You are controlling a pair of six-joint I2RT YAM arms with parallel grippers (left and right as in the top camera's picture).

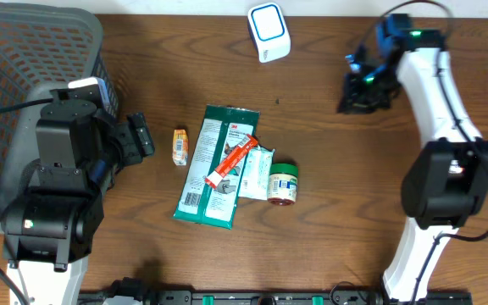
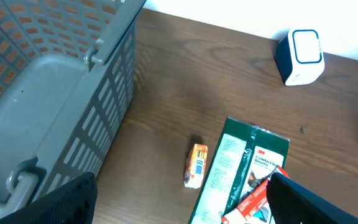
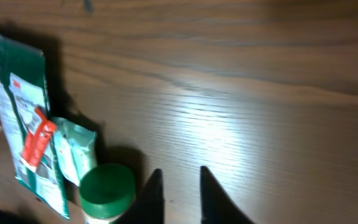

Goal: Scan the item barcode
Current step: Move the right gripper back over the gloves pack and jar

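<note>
Several items lie mid-table: a large green package (image 1: pixel 215 165) (image 2: pixel 235 168) (image 3: pixel 17 112) with a red tube (image 1: pixel 231 161) (image 2: pixel 253 199) (image 3: pixel 36 143) across it, a small orange pack (image 1: pixel 180 146) (image 2: pixel 196 165) with its barcode facing up, and a green-lidded jar (image 1: pixel 283 183) (image 3: pixel 106 186). The white and blue scanner (image 1: pixel 268 31) (image 2: pixel 302 56) stands at the far edge. My left gripper (image 1: pixel 138 140) (image 2: pixel 182 208) is wide open, left of the orange pack. My right gripper (image 1: pixel 356 89) (image 3: pixel 180 180) hovers at the far right with its fingers a narrow gap apart and only bare wood between them.
A grey mesh basket (image 1: pixel 24 76) (image 2: pixel 73 93) fills the far left corner beside my left arm. A small white-green packet (image 1: pixel 255 172) (image 3: pixel 73 152) lies between the package and the jar. Bare wood stretches between the items and the right arm.
</note>
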